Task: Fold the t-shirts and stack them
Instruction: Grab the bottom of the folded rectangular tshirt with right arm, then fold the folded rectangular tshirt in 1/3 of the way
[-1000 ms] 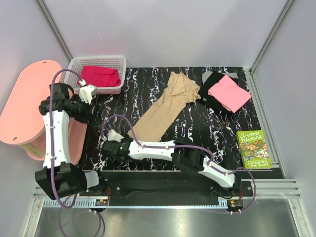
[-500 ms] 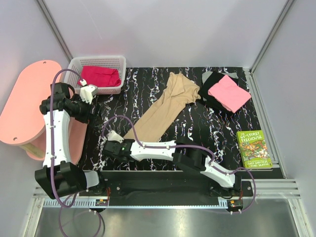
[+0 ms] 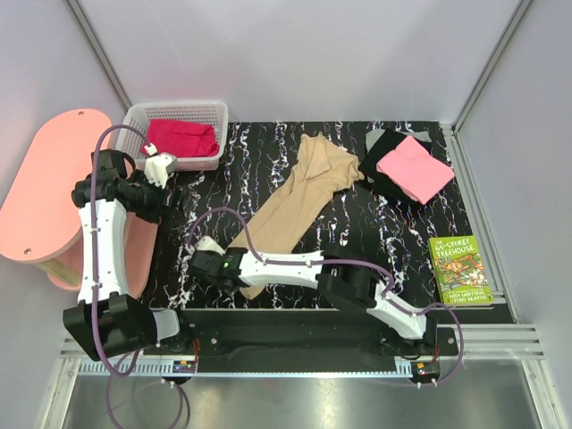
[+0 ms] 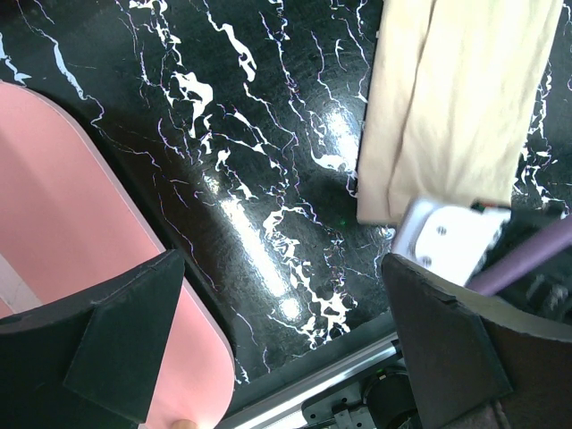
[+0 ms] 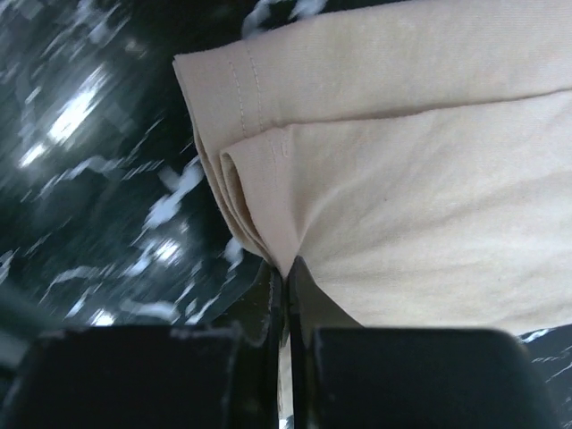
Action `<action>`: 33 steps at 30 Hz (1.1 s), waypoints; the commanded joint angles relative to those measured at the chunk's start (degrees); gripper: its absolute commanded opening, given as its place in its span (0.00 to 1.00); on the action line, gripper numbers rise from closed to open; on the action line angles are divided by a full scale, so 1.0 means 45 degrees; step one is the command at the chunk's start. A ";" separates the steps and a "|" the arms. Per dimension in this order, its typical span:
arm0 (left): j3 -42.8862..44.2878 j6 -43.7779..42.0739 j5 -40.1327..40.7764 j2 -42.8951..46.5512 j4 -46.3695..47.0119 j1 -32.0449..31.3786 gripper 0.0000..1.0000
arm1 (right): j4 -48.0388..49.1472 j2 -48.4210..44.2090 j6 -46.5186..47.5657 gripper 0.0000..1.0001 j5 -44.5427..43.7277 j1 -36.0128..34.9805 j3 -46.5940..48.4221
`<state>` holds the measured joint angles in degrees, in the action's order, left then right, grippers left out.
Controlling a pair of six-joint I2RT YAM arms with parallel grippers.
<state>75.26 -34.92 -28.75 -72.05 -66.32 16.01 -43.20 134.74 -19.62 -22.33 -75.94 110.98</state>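
The tan t-shirt [image 3: 299, 201] lies as a long diagonal strip on the black marbled table [image 3: 357, 232]. My right gripper [image 3: 223, 261] is at its near-left end. In the right wrist view the right gripper [image 5: 288, 268] is shut on the layered hem corner of the tan t-shirt [image 5: 402, 179]. A folded pink t-shirt [image 3: 413, 168] rests on a black t-shirt [image 3: 382, 154] at the far right. A magenta-red t-shirt [image 3: 181, 137] lies in the white basket [image 3: 174, 108]. My left gripper [image 3: 161, 166] hovers near the basket, and the left gripper [image 4: 281, 299] is open with nothing in it.
A green paperback book [image 3: 460, 268] lies at the table's right edge. A pink oval board [image 3: 54, 179] stands off the table's left side, and this pink board [image 4: 71, 223] also shows under the left gripper. The right arm's cable loops over the near-left table.
My right gripper has shut on the tan t-shirt's hem corner and drawn that end toward the near edge. The left arm has not moved.
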 commanded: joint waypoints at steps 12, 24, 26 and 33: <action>0.0267 0.0025 -0.0368 0.0504 0.0364 -0.0238 0.99 | -0.2646 -0.0800 -0.0876 0.00 0.2150 -0.2147 0.1530; 0.0267 0.0336 0.0022 0.0309 0.0617 -0.0725 0.99 | -0.2880 -0.3241 -0.0640 0.00 0.1172 -0.1543 0.0612; 0.0267 0.0396 0.0197 0.0289 0.0676 -0.0939 0.99 | -0.2590 -0.3824 -0.0660 0.00 0.1620 -0.1406 0.0261; 0.0442 0.0767 0.0549 0.0230 0.0852 -0.1468 0.99 | -0.1066 -0.5799 -0.0895 0.00 0.3241 0.0155 -0.2101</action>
<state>75.29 -32.97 -27.57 -71.22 -64.97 10.46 -52.36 114.10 -22.83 -11.92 -79.40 105.60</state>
